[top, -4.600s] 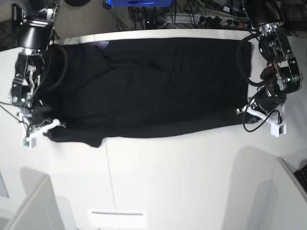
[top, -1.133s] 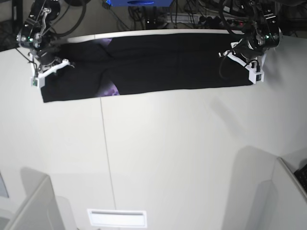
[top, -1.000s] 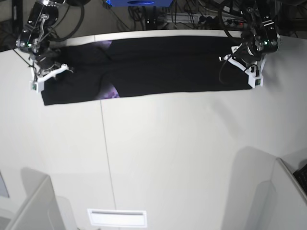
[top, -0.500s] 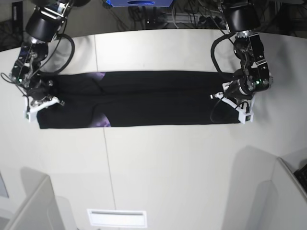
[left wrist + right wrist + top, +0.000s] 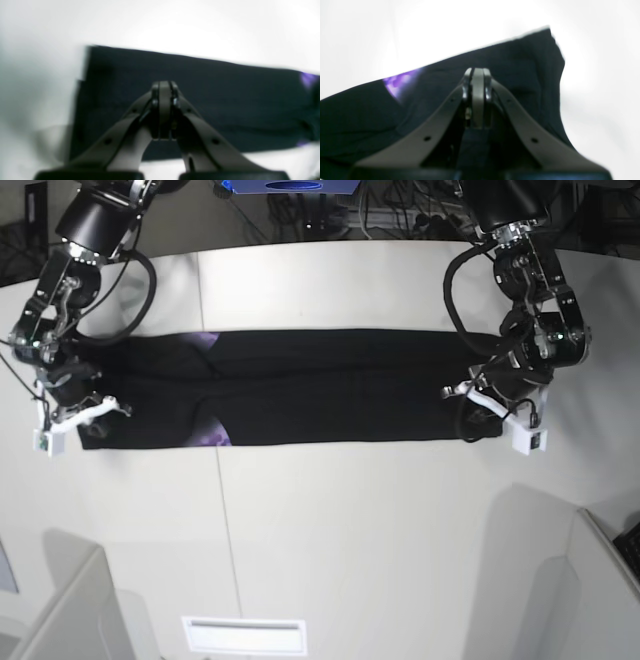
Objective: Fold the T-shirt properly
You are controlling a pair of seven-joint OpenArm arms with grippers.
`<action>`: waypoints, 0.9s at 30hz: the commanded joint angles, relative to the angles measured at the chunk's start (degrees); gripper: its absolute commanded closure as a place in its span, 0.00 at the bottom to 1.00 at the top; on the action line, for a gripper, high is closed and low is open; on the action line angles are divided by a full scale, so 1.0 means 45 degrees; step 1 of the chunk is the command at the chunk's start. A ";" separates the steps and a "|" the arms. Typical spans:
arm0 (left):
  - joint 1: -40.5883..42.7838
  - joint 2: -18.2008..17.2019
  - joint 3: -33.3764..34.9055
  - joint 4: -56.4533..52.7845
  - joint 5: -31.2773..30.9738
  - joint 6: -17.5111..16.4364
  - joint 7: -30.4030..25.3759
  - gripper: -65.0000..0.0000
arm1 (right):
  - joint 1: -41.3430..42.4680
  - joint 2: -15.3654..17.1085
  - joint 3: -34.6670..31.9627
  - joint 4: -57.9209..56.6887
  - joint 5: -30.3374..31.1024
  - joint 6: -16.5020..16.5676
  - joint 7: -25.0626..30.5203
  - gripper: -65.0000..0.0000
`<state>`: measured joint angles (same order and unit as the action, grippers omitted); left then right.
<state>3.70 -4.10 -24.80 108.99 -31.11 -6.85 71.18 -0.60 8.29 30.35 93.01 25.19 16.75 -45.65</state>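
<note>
The T-shirt (image 5: 340,385) lies as a long black folded strip across the white table (image 5: 350,530), with bits of purple print (image 5: 214,436) showing near its left third. My left gripper (image 5: 478,412) is shut at the strip's right end. In the left wrist view its tips (image 5: 163,85) hover above the black cloth (image 5: 225,100). My right gripper (image 5: 98,413) is shut at the strip's left end. In the right wrist view its tips (image 5: 477,72) hover above wrinkled cloth (image 5: 525,82) beside the purple print (image 5: 397,82).
Cables and a blue object (image 5: 290,185) crowd the space behind the table's back edge. Grey partition panels stand at the front left (image 5: 60,610) and front right (image 5: 590,580). A white slotted plate (image 5: 243,635) lies at the front edge. A seam (image 5: 218,520) runs down the tabletop.
Both shut grippers dragged the folded T-shirt from the table's back edge toward its middle. In the last half second the strip stayed put while both grippers shifted slightly forward and outward.
</note>
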 commanded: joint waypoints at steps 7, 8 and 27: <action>0.1042 -0.1014 -0.2451 0.0229 -0.3196 0.0028 -0.0003 1.00 | -0.1380 -0.0525 0.0064 0.2823 0.0116 0.0038 0.0269 1.00; 0.1199 -0.1170 -0.2587 0.0249 -0.3215 0.0028 -0.0022 0.98 | -0.1556 -0.0661 0.0064 0.2999 0.0116 0.0057 0.0269 1.00; 0.1668 -0.1268 -0.3799 -0.0708 -0.3274 -0.0069 -0.0042 0.00 | -0.2514 -0.1286 0.0045 0.3116 0.0116 0.0057 0.0269 1.00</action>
<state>11.38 -8.93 -41.78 105.45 -45.32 -6.98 71.29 -12.34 1.89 30.37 105.75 25.04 16.93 -45.82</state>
